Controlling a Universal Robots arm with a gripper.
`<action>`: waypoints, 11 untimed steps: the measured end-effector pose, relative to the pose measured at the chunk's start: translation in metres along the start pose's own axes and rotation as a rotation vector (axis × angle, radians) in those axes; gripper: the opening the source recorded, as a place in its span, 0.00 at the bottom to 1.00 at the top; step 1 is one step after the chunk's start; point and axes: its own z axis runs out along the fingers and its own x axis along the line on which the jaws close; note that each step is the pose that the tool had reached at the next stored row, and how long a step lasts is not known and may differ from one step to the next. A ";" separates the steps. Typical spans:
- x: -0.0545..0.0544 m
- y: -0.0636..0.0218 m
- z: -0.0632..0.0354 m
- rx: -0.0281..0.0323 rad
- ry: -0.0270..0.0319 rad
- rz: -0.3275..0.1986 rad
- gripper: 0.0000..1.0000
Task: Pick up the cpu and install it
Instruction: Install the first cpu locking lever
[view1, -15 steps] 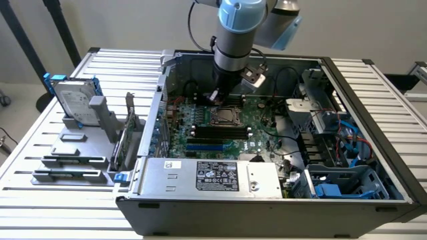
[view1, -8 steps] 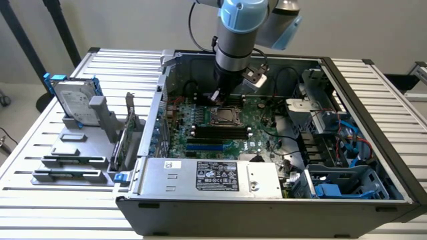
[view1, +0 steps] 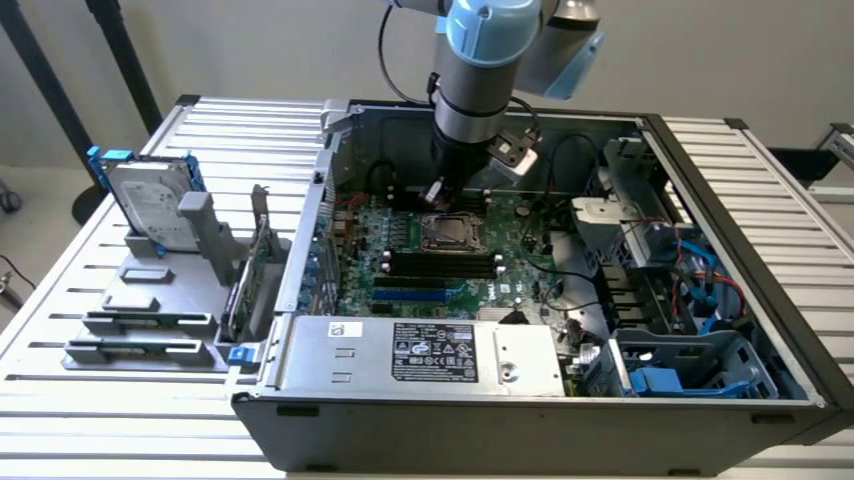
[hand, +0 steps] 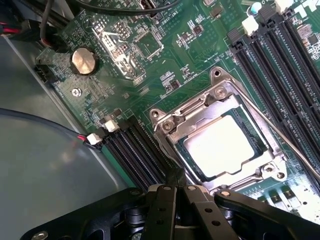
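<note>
So the gripper (hand: 176, 192) was down inside the open PC case (view1: 534, 415), fingers pinched together with nothing between them as far as I could see; the cpu (hand: 220, 146) was already sitting in its socket (hand: 220, 137) on the motherboard (hand: 165, 65), just beyond the fingertips and not touching them; looked seated flat to me, though the thin wire lever (hand: 290, 150) running past the socket's edge didn't look clamped down, hard to be sure. The chip was a small flat square with a pale, shiny metal top, framed by a bright steel bracket with screw heads at the corners; my guess is it's light and totally rigid, but slick on that smooth lid and really fragile on the underside, so you'd only want to take it by two opposite edges, level, never squeezing across the face. Around it the board was matte green, busy with tiny parts; long black memory slots (hand: 135, 155) ran close beside the fingers, and a round silver coin battery (hand: 83, 61) sat farther off. Outside the case, well away from the gripper, a silver hard drive (view1: 150, 205) in a blue frame stood upright on a grey holder (view1: 160, 300).
</note>
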 end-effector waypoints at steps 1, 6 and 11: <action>0.000 0.0005 0.0000 0.0000 -0.0001 0.000 0.11; 0.002 0.0028 -0.0001 0.0003 -0.0002 -0.002 0.11; 0.003 0.0054 -0.0002 0.0005 -0.0004 -0.003 0.11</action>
